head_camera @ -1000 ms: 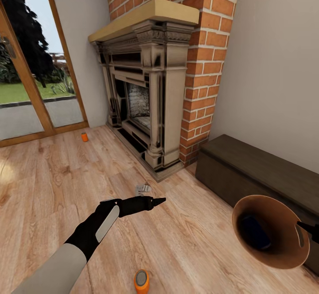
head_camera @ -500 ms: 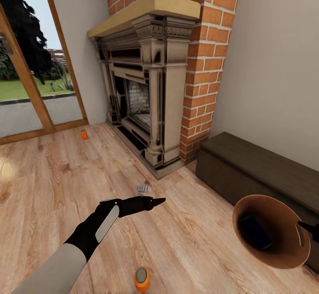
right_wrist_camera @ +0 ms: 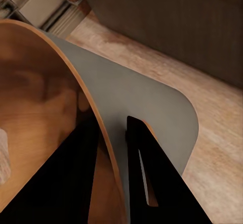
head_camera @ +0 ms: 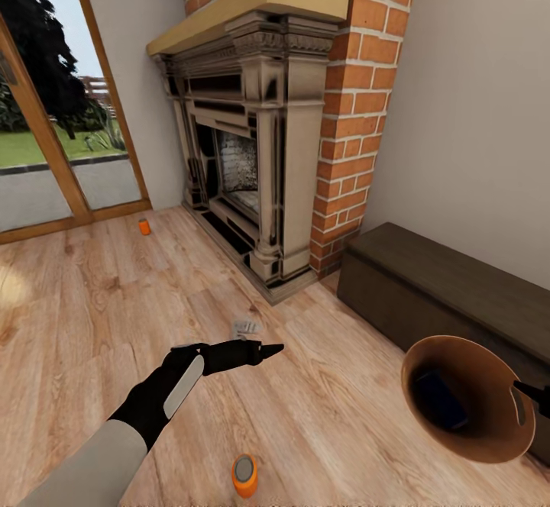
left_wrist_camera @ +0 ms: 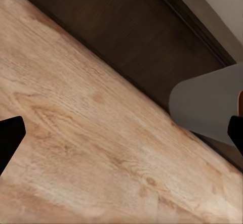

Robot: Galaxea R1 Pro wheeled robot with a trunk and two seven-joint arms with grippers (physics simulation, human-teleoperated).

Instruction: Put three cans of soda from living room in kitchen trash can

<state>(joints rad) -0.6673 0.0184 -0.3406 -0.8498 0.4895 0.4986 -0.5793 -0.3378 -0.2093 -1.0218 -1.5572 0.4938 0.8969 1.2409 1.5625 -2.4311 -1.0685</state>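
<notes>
While the right gripper (right_wrist_camera: pixel 112 148) pinched the trash can's (right_wrist_camera: pixel 136 102) rim, the head view showed a blue can (head_camera: pixel 439 400) inside; the left gripper (left_wrist_camera: pixel 121 133) was spread.

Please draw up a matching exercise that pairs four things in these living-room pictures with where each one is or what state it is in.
Things:
1. near orange can
2. far orange can
3. blue can
4. bin

Places or states:
A. inside the bin
B. on the floor by the glass door
C. rim clamped by the right pincer
D. on the floor below the left pincer

Pairs: 1-D, 2-B, 3-A, 4-C
</notes>
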